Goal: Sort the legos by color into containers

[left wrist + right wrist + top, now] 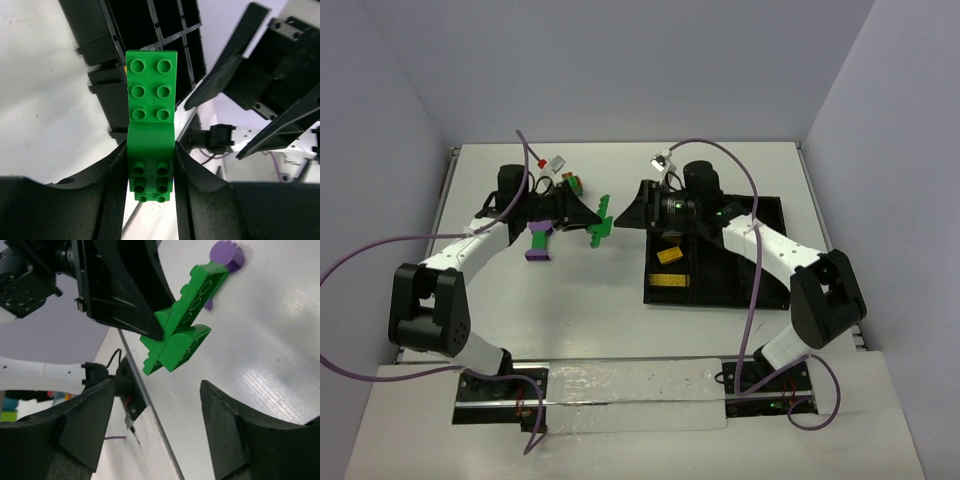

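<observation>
A green lego (pixel 602 226) hangs above the table between the two arms, with my left gripper (pixel 592 220) shut on its lower end. In the left wrist view the green lego (pixel 151 125) sticks up from between the black fingers (pixel 112 200), studs facing the camera. My right gripper (pixel 632 214) stands open just right of the brick, with nothing between its fingers. From the right wrist the green lego (pixel 181 335) sits ahead of the open right gripper (pixel 156 410). The black tray of containers (pixel 712 292) lies to the right, holding two orange-yellow bricks (pixel 669 256).
A purple and green cluster (pixel 538 247) lies on the table under the left arm. Another small green and orange cluster (pixel 570 184) sits further back. A purple brick (pixel 227 255) shows beyond the held green one. Purple cables loop over both arms.
</observation>
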Tool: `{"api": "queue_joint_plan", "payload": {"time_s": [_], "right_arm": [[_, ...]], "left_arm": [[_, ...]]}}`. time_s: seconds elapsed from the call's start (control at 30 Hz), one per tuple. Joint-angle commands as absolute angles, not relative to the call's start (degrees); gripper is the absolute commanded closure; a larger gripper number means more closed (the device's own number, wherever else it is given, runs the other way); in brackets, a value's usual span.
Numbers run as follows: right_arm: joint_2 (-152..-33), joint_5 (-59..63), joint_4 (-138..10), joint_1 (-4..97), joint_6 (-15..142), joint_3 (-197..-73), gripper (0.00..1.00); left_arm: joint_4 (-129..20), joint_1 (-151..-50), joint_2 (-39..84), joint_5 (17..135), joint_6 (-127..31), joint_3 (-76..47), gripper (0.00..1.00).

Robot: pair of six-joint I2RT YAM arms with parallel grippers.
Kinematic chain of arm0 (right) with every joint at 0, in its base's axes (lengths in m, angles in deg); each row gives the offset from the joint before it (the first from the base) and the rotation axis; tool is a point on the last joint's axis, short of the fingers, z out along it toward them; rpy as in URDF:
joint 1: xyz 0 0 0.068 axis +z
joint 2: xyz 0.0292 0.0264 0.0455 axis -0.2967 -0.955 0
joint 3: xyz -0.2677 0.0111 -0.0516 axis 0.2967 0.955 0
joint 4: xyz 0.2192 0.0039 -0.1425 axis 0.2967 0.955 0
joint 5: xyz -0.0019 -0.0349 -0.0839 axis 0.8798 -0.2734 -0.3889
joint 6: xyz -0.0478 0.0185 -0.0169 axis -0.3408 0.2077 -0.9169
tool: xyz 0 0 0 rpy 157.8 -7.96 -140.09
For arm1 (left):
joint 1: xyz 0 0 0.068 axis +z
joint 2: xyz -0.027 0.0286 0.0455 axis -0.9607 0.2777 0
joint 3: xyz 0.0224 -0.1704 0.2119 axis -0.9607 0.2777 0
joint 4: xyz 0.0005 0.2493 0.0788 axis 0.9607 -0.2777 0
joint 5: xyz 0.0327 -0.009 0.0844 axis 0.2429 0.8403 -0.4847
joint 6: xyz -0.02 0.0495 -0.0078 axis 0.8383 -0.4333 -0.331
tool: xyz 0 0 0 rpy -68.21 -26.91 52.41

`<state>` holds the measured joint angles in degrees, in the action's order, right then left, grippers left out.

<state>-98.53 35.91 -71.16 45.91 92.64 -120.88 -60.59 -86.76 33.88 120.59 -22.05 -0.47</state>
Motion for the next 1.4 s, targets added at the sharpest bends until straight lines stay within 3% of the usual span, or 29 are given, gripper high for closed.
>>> {"api": "queue_joint_plan", "payload": {"time_s": [0.0,0.27,0.57,0.9,1.07,1.17,1.37], "right_arm": [[-98.9,42.7,-78.3,45.7,94.8,-121.4,0.22],[-102.5,45.8,-85.0,45.8,99.1,-120.5,0.18],[-105.6,47.8,-90.6,45.7,103.0,-120.6,0.22],[-110.1,53.0,-112.7,45.7,116.2,-117.4,0.23],[-112.7,54.2,-125.2,45.8,124.2,-117.0,0.25],[-113.8,54.4,-128.3,45.7,127.2,-117.0,0.34],[-115.4,54.9,-132.2,45.7,130.0,-118.0,0.40]], "left_arm": [[-48.9,-85.4,33.3,127.2,-16.7,0.7,1.00],[-49.0,-84.9,30.7,127.9,-15.9,-1.0,1.00],[-46.6,-84.8,28.5,128.9,-12.8,-1.8,1.00],[-47.9,-84.8,26.8,129.0,-12.8,-2.0,1.00],[-47.6,-84.8,26.6,128.9,-12.3,-1.9,1.00],[-48.4,-84.8,26.5,129.1,-12.8,-2.1,1.00],[-48.3,-84.8,26.5,129.1,-12.6,-1.7,1.00]]}}
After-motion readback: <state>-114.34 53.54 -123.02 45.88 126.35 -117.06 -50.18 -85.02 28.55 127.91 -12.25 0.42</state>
